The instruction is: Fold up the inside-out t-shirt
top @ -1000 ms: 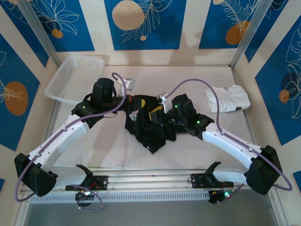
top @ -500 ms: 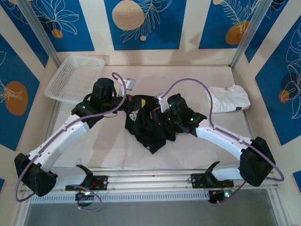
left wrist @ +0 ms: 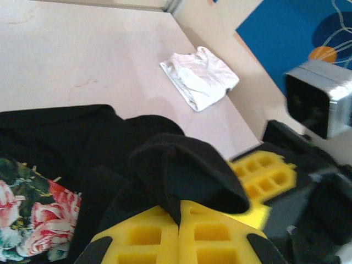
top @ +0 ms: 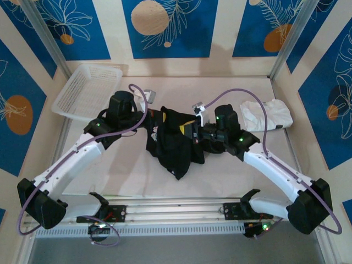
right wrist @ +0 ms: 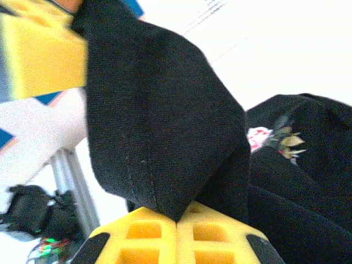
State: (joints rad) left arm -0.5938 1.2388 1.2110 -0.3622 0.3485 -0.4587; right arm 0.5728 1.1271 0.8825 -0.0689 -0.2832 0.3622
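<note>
1. The left gripper [left wrist: 179, 223] has its yellow fingers [left wrist: 140, 236] pressed together. A ridge of the inside-out t-shirt [left wrist: 181, 170] is nipped in the seam between them. The black cloth rises off the tips in a hood-like fold.
2. The right gripper [right wrist: 177, 220] is closed on the shirt too. A broad black flap stands straight up from where its fingers [right wrist: 220, 239] meet.
3. Both pairs of fingers hold the same bunch, close to each other. From the left wrist, the right gripper's yellow pads sit just past the fold, to the right of the left fingertips.
4. The shirt's floral print [left wrist: 38, 220] lies low and to the left of the left fingers, face up on the slack cloth.
5. From above, the rest of the shirt lies crumpled on the table [top: 220, 176], on the near side of both sets of fingers. It narrows to a point towards the arm bases.
6. Beyond the fingertips, towards the back wall, the tabletop is bare. There is also a bare strip between the shirt's near point and the table's front edge.
7. A white folded garment [top: 269, 115] lies out past the right gripper's wrist, hard by the right-hand edge and well apart from the shirt.
8. A white basket [top: 88, 91] sits behind the left gripper in the far left corner, clear of the cloth.
</note>
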